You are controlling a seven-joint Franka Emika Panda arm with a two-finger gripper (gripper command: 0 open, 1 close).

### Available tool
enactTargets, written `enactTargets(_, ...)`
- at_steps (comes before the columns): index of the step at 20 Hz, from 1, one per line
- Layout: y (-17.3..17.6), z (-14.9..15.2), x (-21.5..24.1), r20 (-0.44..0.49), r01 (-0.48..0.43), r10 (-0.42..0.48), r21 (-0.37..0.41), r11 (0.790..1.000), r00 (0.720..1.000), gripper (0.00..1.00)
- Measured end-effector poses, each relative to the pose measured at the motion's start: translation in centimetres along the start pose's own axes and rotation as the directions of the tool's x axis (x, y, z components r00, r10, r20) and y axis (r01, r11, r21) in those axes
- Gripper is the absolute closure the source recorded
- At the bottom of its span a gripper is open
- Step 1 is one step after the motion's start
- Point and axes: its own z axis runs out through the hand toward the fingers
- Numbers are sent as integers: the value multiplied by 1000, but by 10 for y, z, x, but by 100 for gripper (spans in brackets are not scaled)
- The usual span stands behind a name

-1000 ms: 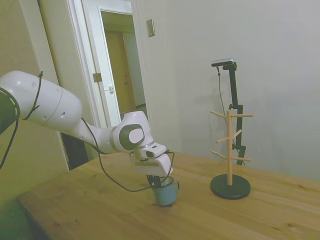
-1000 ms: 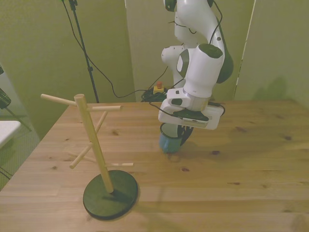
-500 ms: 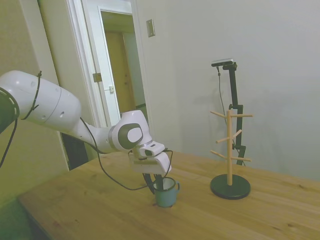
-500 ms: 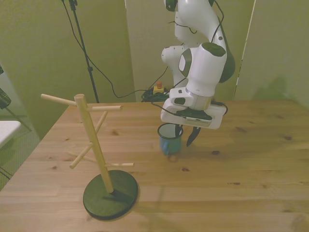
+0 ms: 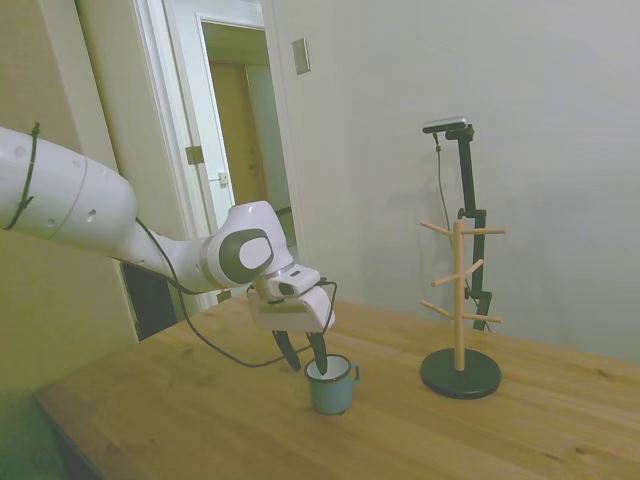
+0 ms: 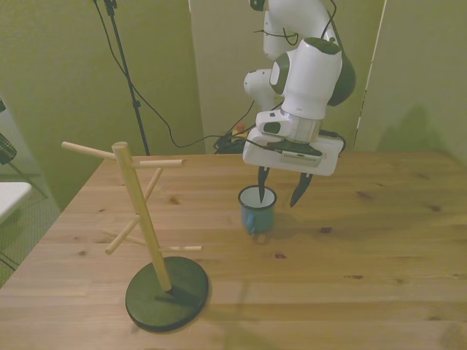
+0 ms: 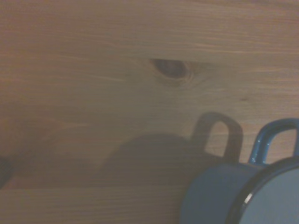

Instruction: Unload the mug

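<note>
Tabletop (image 6: 379, 240): fingers (image 6: 281, 191) risen off mug (image 6: 257, 210).

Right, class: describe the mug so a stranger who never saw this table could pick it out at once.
Start at the wooden table. Near its middle, just under the gripper, stands the mug. It is small, light blue, white inside, with a loop handle, unlike the tall peg tree on its dark round base.

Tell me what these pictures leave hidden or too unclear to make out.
- Mug, wrist view: blurred and cut off by the picture's edge; only part of the wall, rim and handle shows.
- Mug bottom, side view: its inside is hidden by its own wall.
- Gripper, front view: whether one finger tip reaches inside the rim or hangs behind it cannot be told.
- Mug tree in the side view: peg ends too small to judge.
</note>
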Motion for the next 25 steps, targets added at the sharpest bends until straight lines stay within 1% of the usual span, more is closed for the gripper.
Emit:
enactTargets(6,21,-44,-4,-38,7,-5,47,999,999,0)
enactTargets(9,29,-56,-22,-41,23,-21,54,998,999,0)
enactTargets(13,39,-55,-58,-31,71,-70,45,996,997,0)
enactTargets(18,44,-46,-103,-16,165,-165,19,986,986,0)
enactTargets(22,47,-37,-116,7,205,-205,6,979,979,0)
enactTargets(25,50,-32,-121,48,223,-222,-11,975,974,0)
